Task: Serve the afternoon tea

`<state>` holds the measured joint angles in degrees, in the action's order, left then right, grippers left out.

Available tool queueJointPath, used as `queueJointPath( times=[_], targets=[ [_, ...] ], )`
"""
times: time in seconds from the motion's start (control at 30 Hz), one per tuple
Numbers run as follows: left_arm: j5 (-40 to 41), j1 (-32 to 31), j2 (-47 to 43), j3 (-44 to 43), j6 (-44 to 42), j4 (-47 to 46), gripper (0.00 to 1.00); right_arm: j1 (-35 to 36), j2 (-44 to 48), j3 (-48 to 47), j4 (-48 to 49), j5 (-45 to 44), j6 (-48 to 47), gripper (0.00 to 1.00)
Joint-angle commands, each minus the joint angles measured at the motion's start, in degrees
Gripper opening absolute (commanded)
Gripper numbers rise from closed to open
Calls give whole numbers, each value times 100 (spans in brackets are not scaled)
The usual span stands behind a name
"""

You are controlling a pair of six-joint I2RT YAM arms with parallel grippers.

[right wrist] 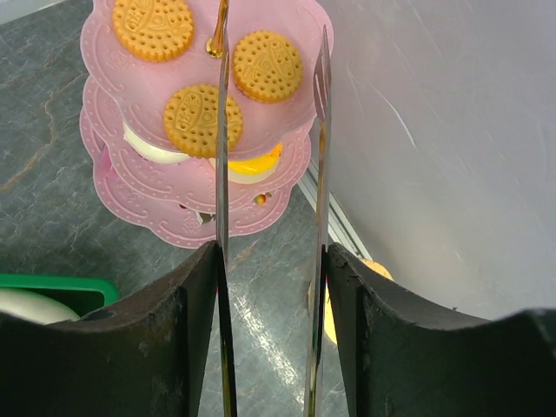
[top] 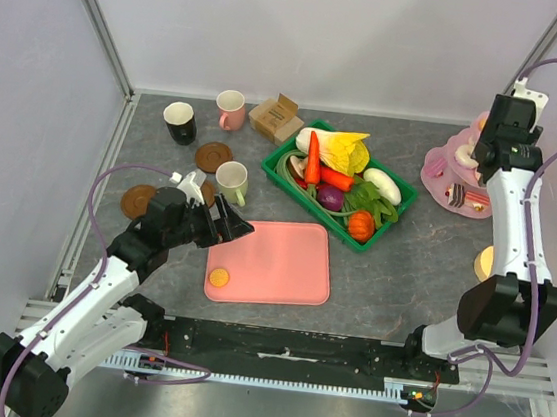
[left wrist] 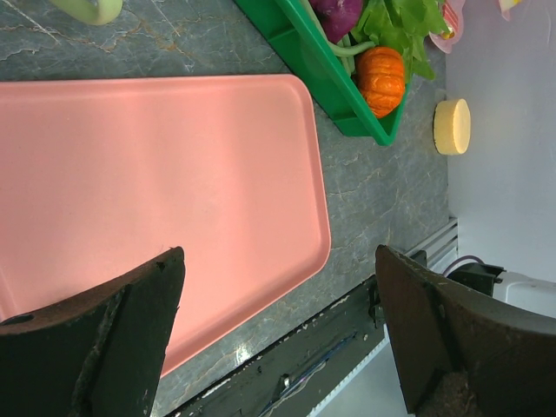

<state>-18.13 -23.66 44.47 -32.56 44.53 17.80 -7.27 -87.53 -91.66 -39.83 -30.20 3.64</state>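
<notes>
My right gripper is part open, holding a pair of metal tongs, one blade lying against each jaw. The tong tips stand apart over the top tier of the pink tiered stand, either side of a round orange biscuit. Two more biscuits lie on that tier. My left gripper hangs open over the pink tray, nothing between its fingers. One orange biscuit lies on the tray's near left corner. Black, pink and pale-green mugs stand at the back left, with brown coasters nearby.
A green basket of toy vegetables sits between tray and stand. A small cardboard box is beside the pink mug. A pale yellow round piece lies on the table near the right arm. Walls close in left, right and back.
</notes>
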Motion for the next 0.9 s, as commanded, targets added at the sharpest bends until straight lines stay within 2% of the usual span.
queueJointPath(
  times=[0.0, 0.2, 0.37, 0.67, 0.77, 0.87],
  targets=[
    [-68, -7, -26, -23, 20, -154, 96, -20, 411, -370, 11, 57, 163, 58],
    [-33, -16, -26, -32, 38, -119, 96, -20, 807, -511, -243, 295, 286, 59],
    [-15, -25, -43, -93, 12, -5, 96, -20, 1290, -239, -244, 610, 532, 58],
    [134, -7, -105, -304, -6, 355, 96, 93, 2344, 332, -165, 2753, 787, 58],
    [213, -7, -193, -418, -15, 557, 96, 558, 2591, 552, -51, 3308, 787, 58],
    [502, -7, -342, -628, -85, 934, 96, 1732, 2741, 894, 116, 3056, 814, 57]
  ],
)
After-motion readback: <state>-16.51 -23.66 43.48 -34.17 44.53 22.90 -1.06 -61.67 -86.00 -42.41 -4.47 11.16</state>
